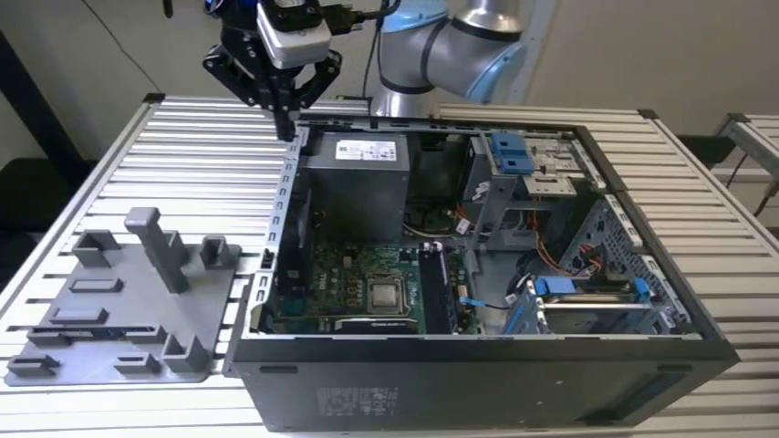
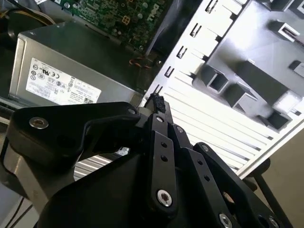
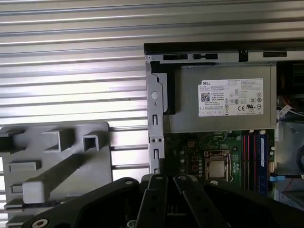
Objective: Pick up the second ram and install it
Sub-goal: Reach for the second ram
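My gripper hangs shut and empty above the back left corner of the open computer case, by the table's far side. In the second wrist view the gripper has its black fingers pressed together with nothing between them. A thin dark stick lies along the near part of the grey tray; it looks like the second ram, far from the gripper. One ram stick stands in a socket of the green motherboard, also seen in the first wrist view.
The silver power supply fills the case's back, just beside the gripper. Blue drive brackets and cables crowd the exterior view's right half of the case. The tray's tall grey post sticks up. The slatted metal table lies between tray and gripper.
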Available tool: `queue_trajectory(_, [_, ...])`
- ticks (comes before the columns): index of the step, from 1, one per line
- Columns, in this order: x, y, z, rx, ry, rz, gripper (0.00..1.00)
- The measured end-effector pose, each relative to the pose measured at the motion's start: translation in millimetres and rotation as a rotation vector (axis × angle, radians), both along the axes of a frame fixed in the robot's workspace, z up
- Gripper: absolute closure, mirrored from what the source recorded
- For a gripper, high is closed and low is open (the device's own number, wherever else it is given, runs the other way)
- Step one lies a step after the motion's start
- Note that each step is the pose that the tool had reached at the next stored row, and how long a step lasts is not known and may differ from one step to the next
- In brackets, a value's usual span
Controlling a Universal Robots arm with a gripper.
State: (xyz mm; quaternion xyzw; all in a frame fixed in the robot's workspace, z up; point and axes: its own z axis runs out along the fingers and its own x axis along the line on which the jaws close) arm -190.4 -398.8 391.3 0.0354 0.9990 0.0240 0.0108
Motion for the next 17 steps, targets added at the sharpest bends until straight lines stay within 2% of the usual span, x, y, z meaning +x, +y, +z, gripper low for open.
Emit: queue_trajectory(17, [-47.8, 0.0, -1.3, 0.0001, 0.0000, 0.000, 0.89])
